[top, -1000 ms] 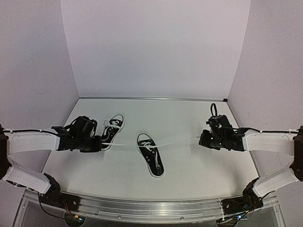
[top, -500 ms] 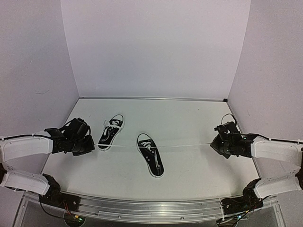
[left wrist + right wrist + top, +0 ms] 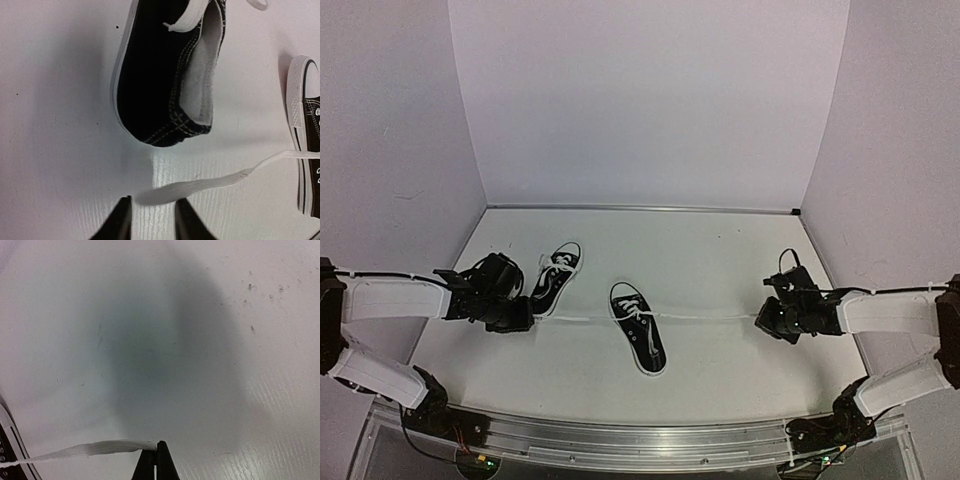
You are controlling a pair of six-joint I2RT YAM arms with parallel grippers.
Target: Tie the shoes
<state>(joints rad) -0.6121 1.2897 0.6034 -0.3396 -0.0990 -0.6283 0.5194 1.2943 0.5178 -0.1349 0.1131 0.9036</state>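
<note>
Two small black sneakers with white laces lie on the table: one at the left (image 3: 556,273) and one in the centre (image 3: 639,328). The centre shoe's laces run out flat to both sides. My left gripper (image 3: 523,318) is open just left of the left shoe's heel (image 3: 150,90). The left lace end (image 3: 170,191) lies loose between its fingertips (image 3: 120,225). My right gripper (image 3: 763,322) is shut on the right lace end (image 3: 115,446), low over the table. The centre shoe's edge shows in both wrist views (image 3: 307,125) (image 3: 5,445).
White walls enclose the white table (image 3: 720,260) on the left, the back and the right. A metal rail (image 3: 620,440) with both arm bases runs along the near edge.
My left gripper has moved right toward the shoes and opened, letting go of the left lace end. My right gripper has shifted slightly left, still holding its lace. The laces are less taut.
</note>
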